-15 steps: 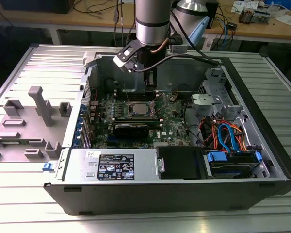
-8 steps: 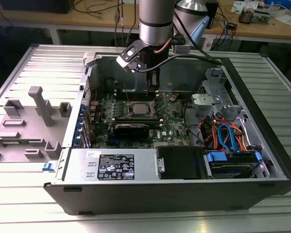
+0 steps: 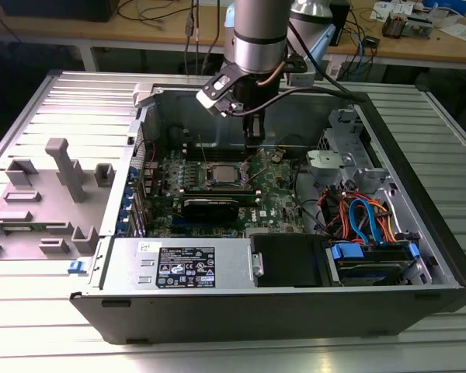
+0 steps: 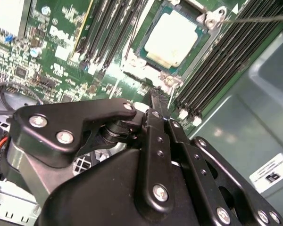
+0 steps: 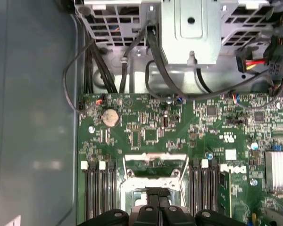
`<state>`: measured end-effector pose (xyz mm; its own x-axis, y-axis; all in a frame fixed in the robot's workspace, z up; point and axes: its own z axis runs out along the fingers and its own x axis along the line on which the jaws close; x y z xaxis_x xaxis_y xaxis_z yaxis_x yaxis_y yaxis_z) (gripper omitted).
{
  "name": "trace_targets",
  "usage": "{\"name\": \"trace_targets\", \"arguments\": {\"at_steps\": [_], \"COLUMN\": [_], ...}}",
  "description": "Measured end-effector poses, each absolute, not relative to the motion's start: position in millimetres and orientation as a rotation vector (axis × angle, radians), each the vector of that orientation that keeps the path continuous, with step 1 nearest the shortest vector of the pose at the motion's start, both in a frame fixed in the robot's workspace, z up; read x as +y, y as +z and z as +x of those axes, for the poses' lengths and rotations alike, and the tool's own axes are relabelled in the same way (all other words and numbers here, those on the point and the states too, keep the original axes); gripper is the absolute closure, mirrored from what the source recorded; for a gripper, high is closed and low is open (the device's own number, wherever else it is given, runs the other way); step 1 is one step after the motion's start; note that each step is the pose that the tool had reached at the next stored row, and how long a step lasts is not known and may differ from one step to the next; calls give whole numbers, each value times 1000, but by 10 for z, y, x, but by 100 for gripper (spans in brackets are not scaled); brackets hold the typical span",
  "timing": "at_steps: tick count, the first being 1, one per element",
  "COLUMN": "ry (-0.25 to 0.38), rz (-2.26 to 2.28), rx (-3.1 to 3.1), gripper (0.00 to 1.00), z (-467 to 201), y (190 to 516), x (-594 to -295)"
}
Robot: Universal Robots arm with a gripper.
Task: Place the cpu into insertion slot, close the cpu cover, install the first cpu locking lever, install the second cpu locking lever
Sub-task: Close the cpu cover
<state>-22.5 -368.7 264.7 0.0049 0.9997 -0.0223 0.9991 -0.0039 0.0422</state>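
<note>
Silver cpu [image 4: 174, 40] sits in slot [image 4: 150, 55]; my pincer [image 4: 156, 101], closed and empty, hovers just beside cover [image 5: 154, 157]; likely closed to push, not grasp.

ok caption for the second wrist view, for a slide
end effector poised beside the cpu seated in its insertion slot on the green motherboard

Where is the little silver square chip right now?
In the second wrist view, the cpu lies in the insertion slot on the green board, between two banks of black memory slots.
</note>
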Motion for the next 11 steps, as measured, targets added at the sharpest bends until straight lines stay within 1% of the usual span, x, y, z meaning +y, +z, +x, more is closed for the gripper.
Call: {"name": "trace_targets", "arguments": {"at_steps": [11], "ry": [17], "rz": [2193], "rx": [2184], "gripper": [89], "z": [-7], "y": [2654], "x": [-3687]}}
